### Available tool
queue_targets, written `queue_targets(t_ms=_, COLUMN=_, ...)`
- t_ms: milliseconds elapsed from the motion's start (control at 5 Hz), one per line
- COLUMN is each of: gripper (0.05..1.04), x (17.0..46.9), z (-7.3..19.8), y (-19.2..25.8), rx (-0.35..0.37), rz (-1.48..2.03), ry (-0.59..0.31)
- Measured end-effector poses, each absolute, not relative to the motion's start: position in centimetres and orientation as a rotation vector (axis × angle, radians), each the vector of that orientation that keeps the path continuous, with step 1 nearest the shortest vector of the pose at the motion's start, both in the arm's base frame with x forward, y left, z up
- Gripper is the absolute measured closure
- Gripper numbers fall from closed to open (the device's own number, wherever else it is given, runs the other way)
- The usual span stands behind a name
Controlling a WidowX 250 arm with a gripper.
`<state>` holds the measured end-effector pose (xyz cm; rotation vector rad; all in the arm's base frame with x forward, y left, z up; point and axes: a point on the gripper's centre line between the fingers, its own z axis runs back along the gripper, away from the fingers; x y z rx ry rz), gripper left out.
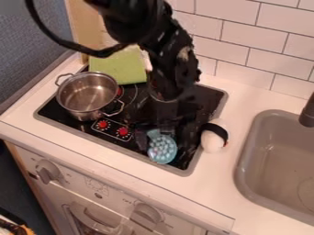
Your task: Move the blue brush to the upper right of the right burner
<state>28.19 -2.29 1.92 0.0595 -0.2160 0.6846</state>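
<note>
Here's the gripper [157, 134], right down at the blue brush [162, 148]!
And the brush is at the front right of the black stovetop [205, 94], its bumpy round head towards the front edge, just right of the red knobs [123, 131]; whether the gripper has hold of it or stands apart, I can't tell from here. Over on the left sits the metal pot [87, 95], green cloth [120, 66] behind it, and a white rounded object [212, 140] with a black band by the right edge.
</note>
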Motion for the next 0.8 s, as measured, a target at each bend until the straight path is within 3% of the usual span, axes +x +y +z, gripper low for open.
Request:
queue_targets(t_ms=200, gripper=0.124, x=27.91, z=1.28, y=-2.17, rx=0.094, rz=0.683, ry=-0.202)
queue_targets(t_ms=400, gripper=0.333, x=28.18, z=0.91, y=-2.36, rx=0.085, rz=0.653, ry=-0.208)
queue_targets(t_ms=800, gripper=0.348, x=27.98, z=0.84, y=-2.61, rx=0.077, rz=0.638, ry=-0.207)
